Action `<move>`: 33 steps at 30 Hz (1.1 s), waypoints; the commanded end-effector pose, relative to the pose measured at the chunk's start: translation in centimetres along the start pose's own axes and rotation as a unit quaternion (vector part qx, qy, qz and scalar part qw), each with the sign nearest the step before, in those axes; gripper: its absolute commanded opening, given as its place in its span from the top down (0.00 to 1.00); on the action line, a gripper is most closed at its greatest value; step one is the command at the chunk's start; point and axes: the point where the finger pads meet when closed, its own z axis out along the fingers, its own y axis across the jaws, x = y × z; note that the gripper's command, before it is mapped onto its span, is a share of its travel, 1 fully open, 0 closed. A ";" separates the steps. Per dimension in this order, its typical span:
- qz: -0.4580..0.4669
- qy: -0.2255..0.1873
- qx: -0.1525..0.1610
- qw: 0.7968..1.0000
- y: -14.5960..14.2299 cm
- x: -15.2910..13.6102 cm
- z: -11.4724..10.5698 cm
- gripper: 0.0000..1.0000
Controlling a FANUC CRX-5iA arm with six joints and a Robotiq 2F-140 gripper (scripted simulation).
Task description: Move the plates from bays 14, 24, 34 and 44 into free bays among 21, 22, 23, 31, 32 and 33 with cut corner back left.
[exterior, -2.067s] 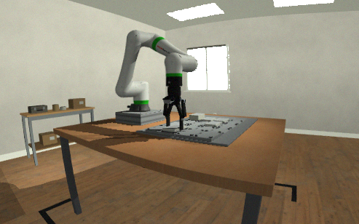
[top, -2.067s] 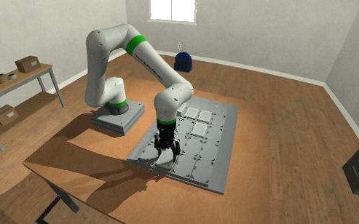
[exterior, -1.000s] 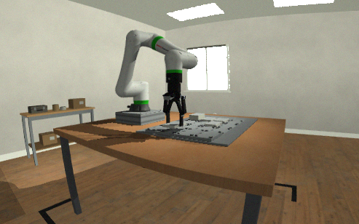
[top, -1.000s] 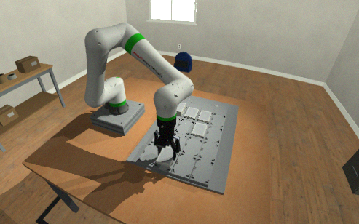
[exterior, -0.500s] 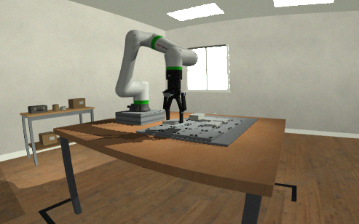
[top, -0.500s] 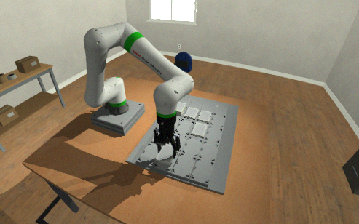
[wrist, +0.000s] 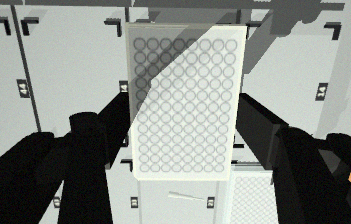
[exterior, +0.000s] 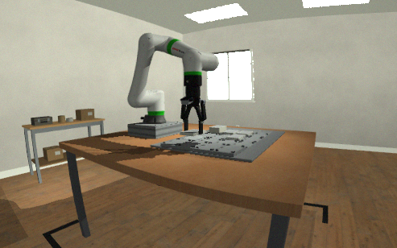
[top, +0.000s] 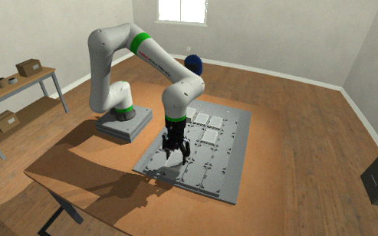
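My gripper (wrist: 182,108) is shut on a sealed 96-well plate (wrist: 185,102), gripping its two long sides. The plate is held level, a little above the grey deck, over the bays marked 34 and 24. In the top view the gripper (top: 175,150) hangs over the deck's near left part with the plate (top: 172,162) under it. In the exterior view the gripper (exterior: 192,117) points straight down there. Another sealed plate (wrist: 252,196) lies in a bay at the wrist view's lower right. Three more white plates (top: 210,135) (top: 215,122) (top: 202,118) lie flat in bays near the arm's elbow.
The grey deck (top: 205,153) with black corner pieces lies on the wooden table. A taller white block (exterior: 217,129) stands at the deck's far end, near the arm's base (top: 124,124). A side table with boxes (top: 29,67) stands at the left wall.
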 end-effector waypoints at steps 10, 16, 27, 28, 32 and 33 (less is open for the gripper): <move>0.000 0.000 0.001 1.000 -1.6 -2.3 0.0 0.90; 0.000 0.000 0.001 1.000 -2.4 -3.6 0.0 0.90; 0.000 0.000 0.001 1.000 -3.7 -5.6 0.0 0.90; 0.000 0.000 0.001 1.000 -3.9 -5.8 0.0 0.90; 0.000 0.000 0.001 1.000 -4.5 -6.7 0.0 0.90; 0.000 0.000 0.001 1.000 -4.6 -7.0 0.0 0.90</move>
